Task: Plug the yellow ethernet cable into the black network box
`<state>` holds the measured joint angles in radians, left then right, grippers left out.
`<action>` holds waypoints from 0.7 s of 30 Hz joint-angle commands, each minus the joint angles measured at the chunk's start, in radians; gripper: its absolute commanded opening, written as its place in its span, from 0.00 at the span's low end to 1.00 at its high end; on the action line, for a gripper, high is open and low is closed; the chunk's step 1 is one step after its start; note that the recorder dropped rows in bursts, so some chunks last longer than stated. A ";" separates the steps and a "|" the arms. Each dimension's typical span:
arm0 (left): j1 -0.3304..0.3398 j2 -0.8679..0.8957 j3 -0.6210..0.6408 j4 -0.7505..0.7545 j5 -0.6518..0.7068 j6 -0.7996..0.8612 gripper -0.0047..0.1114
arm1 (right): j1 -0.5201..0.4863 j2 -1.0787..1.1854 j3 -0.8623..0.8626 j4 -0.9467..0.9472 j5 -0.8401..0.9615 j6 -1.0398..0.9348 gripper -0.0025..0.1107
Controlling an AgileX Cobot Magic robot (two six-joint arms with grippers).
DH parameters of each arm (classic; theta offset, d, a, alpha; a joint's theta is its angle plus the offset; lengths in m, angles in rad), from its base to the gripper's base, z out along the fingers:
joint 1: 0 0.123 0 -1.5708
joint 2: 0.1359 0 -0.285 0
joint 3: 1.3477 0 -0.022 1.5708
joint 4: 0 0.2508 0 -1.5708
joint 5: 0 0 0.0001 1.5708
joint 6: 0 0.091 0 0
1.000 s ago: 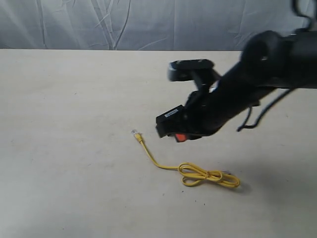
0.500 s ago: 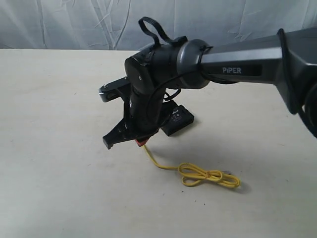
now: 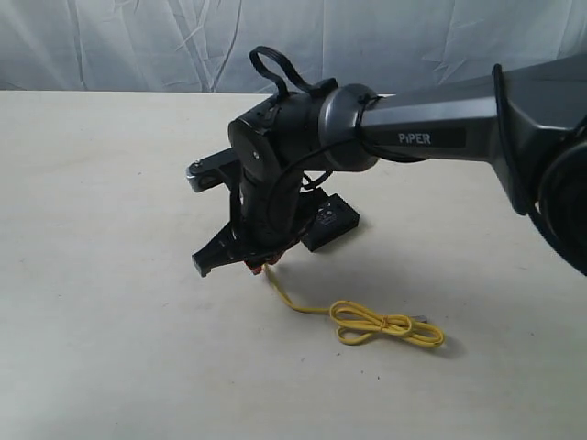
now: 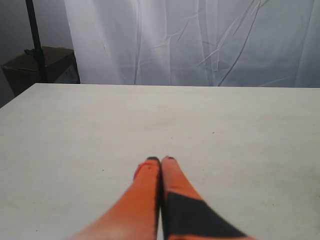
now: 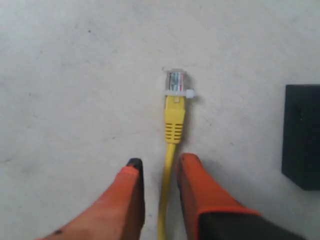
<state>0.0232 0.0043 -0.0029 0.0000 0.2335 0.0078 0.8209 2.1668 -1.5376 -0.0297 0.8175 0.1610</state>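
One downward-tilted tool (image 5: 161,161) straddles yellow cable (image 5: 174,120).

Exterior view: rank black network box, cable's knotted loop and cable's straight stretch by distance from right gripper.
1. yellow ethernet cable, straight stretch: between the right gripper jaws.
2. black network box: just behind the gripper.
3. knotted loop: farthest, lower right.

Yellow cable (image 5: 174,117), black box (image 5: 301,135), orange right gripper (image 5: 159,167).

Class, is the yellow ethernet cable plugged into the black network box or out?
Out: the yellow ethernet cable has its clear plug on the table, apart from the black network box.
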 commanded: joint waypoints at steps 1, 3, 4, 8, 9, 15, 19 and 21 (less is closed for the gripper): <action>-0.004 -0.004 0.003 -0.006 -0.001 -0.002 0.04 | 0.001 0.024 -0.005 -0.032 -0.013 0.023 0.25; -0.004 -0.004 0.003 -0.006 -0.001 -0.002 0.04 | 0.001 0.032 -0.005 -0.050 -0.013 0.040 0.25; -0.004 -0.004 0.003 -0.006 -0.001 -0.002 0.04 | 0.001 0.034 -0.005 -0.055 -0.013 0.047 0.25; -0.004 -0.004 0.003 -0.006 -0.001 -0.002 0.04 | 0.001 0.036 -0.005 -0.066 -0.013 0.052 0.11; -0.004 -0.004 0.003 -0.006 -0.001 -0.002 0.04 | 0.001 0.033 -0.005 -0.066 -0.008 0.052 0.02; -0.004 -0.004 0.003 -0.006 -0.001 -0.002 0.04 | -0.002 -0.016 -0.003 -0.048 0.078 -0.015 0.02; -0.004 -0.004 0.003 -0.006 -0.001 -0.002 0.04 | -0.025 -0.087 0.055 -0.040 0.105 -0.058 0.02; -0.004 -0.004 0.003 -0.006 -0.001 -0.002 0.04 | -0.048 -0.146 0.139 -0.024 0.067 -0.068 0.02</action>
<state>0.0232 0.0043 -0.0029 0.0000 0.2335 0.0078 0.8048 2.0933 -1.4833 -0.0660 0.8976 0.1195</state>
